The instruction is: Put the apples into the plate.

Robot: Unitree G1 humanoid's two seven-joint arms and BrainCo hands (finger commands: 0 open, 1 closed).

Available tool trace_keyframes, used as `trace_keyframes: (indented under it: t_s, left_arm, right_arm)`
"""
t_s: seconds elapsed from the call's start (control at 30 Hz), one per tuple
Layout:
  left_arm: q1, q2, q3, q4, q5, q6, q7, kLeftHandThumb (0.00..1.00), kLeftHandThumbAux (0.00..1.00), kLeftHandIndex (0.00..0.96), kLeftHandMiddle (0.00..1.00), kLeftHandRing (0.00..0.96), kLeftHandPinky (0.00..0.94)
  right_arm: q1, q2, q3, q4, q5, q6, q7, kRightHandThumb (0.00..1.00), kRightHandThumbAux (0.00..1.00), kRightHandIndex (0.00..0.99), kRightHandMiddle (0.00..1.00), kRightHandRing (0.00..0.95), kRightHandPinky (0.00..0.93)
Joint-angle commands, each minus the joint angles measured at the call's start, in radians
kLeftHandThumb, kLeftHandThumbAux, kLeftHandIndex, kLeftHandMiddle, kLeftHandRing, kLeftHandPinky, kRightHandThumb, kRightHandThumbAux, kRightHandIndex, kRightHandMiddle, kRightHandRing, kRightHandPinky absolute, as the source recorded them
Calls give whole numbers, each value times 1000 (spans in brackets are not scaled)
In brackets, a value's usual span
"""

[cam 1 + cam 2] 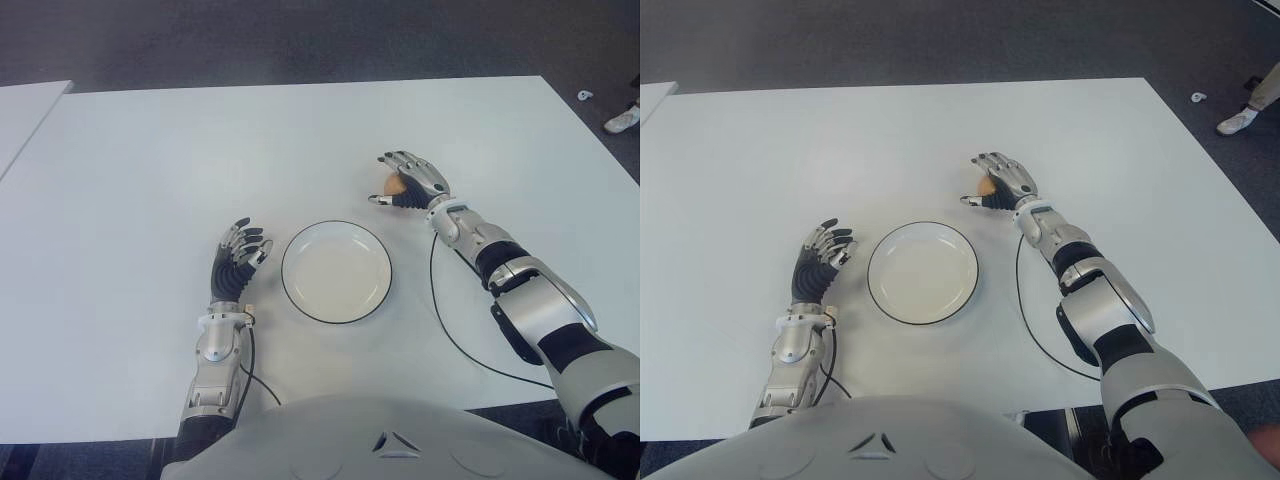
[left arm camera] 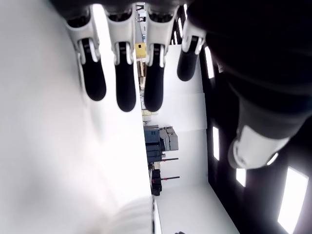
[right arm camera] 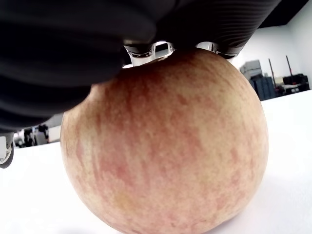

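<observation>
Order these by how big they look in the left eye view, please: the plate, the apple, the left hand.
1. The plate, clearly the largest.
2. The left hand, beside the plate on its left, fingers relaxed and holding nothing.
3. The apple, smallest as seen, though the right hand over it hides most of it.

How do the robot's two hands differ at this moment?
The right hand is open around the apple, beyond the plate on its right; the left hand holds nothing. Right fingers are spread by the fruit, while left fingers are relaxed, showing beside the plate's left edge. Both are over the white table, neither over the plate.
</observation>
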Motion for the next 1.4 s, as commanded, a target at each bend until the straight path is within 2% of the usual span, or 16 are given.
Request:
trace_keyframes:
  t_s: [0.03, 0.5, 0.8, 0.87, 1.0, 1.03, 1.07, 1.13, 1.17, 1.2, 1.27, 1.4]
  left_arm:
    - [26, 1, -6, -20, 9, 39, -4, 270, 621, 191, 314, 320, 313]
    - [74, 0, -13, -95, 11, 76, -7, 254, 602, 199, 311, 314, 308]
    - [96, -1, -19, -120, 9, 79, -8, 255, 599, 202, 316, 315, 304]
    - [99, -2, -21, -124, 9, 82, -6, 257, 598, 204, 319, 316, 306]
    - [106, -4, -25, -134, 6, 84, -5, 258, 596, 205, 320, 316, 307]
    - [108, -6, -27, -137, 4, 83, -5, 257, 589, 206, 322, 318, 307]
    - [110, -7, -27, -139, 2, 83, -5, 256, 585, 206, 322, 319, 306]
    - [114, -9, -30, -144, 3, 82, -3, 256, 581, 207, 323, 319, 306]
    - [115, -10, -31, -146, 4, 81, -1, 255, 579, 207, 323, 319, 306]
    - [118, -11, -31, -149, 7, 78, 1, 255, 578, 207, 323, 319, 306]
    - [121, -11, -32, -151, 9, 75, 3, 262, 579, 208, 324, 320, 309]
    - [128, -12, -33, -161, 12, 76, 4, 268, 580, 205, 325, 318, 302]
  right_arm:
    - [75, 17, 25, 42, -11, 7, 37, 229, 319, 0, 0, 0, 0]
    - [89, 10, 20, 39, 6, 5, 49, 238, 332, 0, 0, 0, 5]
    - [99, 8, 7, 39, 24, 6, 45, 279, 373, 2, 8, 15, 93]
    - [102, 8, 4, 38, 30, 7, 40, 334, 402, 25, 58, 69, 152]
    - [109, 13, -9, 41, 47, 8, 14, 372, 422, 54, 102, 113, 194]
    - [112, 16, -18, 44, 55, 7, -2, 454, 456, 157, 224, 218, 267]
    - [114, 18, -23, 46, 60, 7, -12, 508, 477, 223, 303, 287, 315]
    - [116, 17, -28, 47, 63, 2, -28, 555, 495, 281, 372, 346, 356]
    - [117, 17, -29, 47, 63, 0, -36, 610, 570, 332, 420, 393, 388]
    - [119, 17, -30, 47, 59, 1, -57, 630, 597, 350, 438, 409, 400]
    - [119, 18, -27, 48, 53, 6, -87, 751, 645, 375, 479, 515, 486]
    - [118, 20, -15, 55, 36, 25, -135, 816, 670, 393, 498, 589, 522]
